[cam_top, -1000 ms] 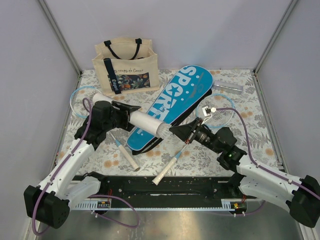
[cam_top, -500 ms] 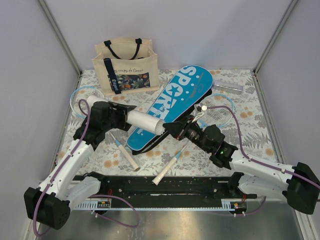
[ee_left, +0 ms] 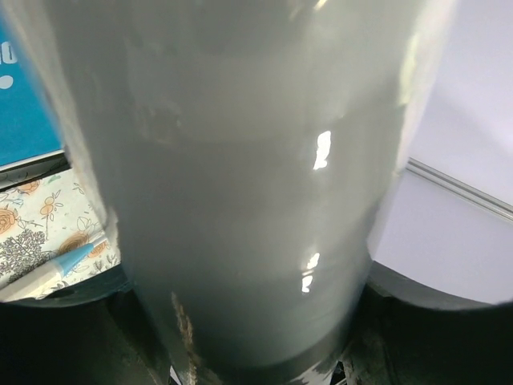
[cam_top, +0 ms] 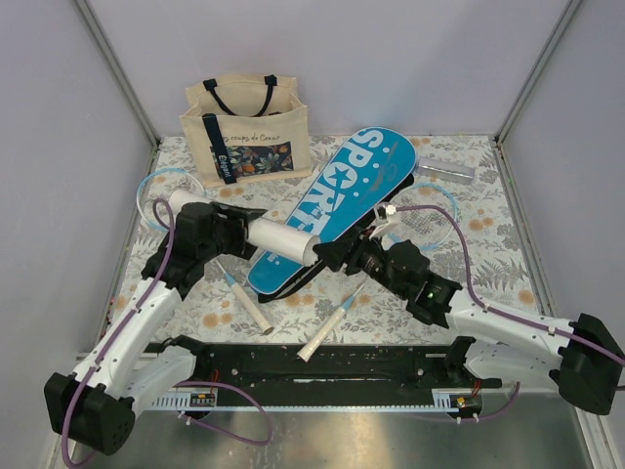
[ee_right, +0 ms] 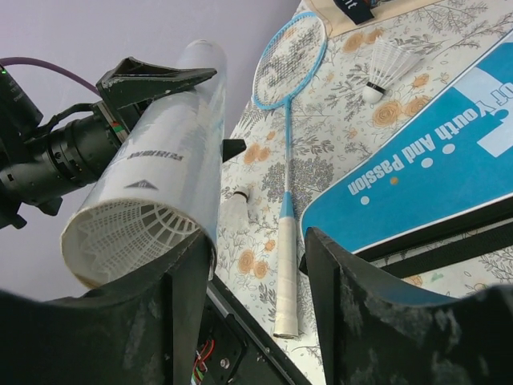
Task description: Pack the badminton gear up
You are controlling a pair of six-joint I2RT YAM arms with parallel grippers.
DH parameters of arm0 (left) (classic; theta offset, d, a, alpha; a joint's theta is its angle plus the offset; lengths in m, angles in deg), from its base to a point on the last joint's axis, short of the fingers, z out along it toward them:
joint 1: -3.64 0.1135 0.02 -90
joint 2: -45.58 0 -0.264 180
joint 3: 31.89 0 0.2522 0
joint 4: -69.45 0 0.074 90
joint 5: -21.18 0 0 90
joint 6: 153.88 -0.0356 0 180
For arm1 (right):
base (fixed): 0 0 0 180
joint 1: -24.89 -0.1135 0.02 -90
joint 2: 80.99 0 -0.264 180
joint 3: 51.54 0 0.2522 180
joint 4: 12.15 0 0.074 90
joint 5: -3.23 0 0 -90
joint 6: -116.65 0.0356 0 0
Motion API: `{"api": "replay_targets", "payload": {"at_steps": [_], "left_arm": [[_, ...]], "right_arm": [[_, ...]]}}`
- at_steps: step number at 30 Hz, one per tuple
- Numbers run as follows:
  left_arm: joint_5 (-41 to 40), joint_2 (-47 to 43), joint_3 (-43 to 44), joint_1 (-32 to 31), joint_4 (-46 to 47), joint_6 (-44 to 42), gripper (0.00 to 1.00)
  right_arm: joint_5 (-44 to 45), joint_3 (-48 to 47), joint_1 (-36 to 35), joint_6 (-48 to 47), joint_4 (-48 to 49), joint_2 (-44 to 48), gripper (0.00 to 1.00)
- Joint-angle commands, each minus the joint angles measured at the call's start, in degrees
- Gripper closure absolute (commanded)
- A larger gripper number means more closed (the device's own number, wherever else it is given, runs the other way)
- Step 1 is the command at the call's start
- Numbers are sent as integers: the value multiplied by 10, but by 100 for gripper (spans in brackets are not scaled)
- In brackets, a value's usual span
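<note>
My left gripper (cam_top: 234, 227) is shut on the white tube (cam_top: 278, 237), which hangs level above the mat and fills the left wrist view (ee_left: 240, 192). A shuttlecock (ee_right: 120, 233) sits inside its open end. My right gripper (cam_top: 327, 256) stands open at that end, with nothing between its fingers (ee_right: 188, 297); one finger is against the tube's rim. The blue case lettered SPORT (cam_top: 342, 200) lies behind. One racket (cam_top: 244, 303) lies at the left and a second racket (cam_top: 324, 332) crosses under my right arm.
A beige tote (cam_top: 249, 132) stands at the back left. A clear box (cam_top: 444, 173) lies at the back right. Two loose shuttlecocks (ee_right: 389, 68) (ee_right: 236, 212) lie on the floral mat beside the left racket (ee_right: 284, 241).
My right gripper has opened and moved left up to the tube's open end. The left arm has drawn the tube slightly left.
</note>
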Motion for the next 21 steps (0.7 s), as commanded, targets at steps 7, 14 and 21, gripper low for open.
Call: {"api": "replay_targets", "payload": {"at_steps": [7,14,21], "left_arm": [[-5,-22,-14,0,28,1,43],[-62,-13,-18,8,34,-14,43],[-70,-15,-39,33,34,-30,43]], "right_arm": [[-12,-77,-3,23,-16,-63,41],[34,-79,-2,-13,-118,6,31],[83,-20,23,-13,-160,79,27]]}}
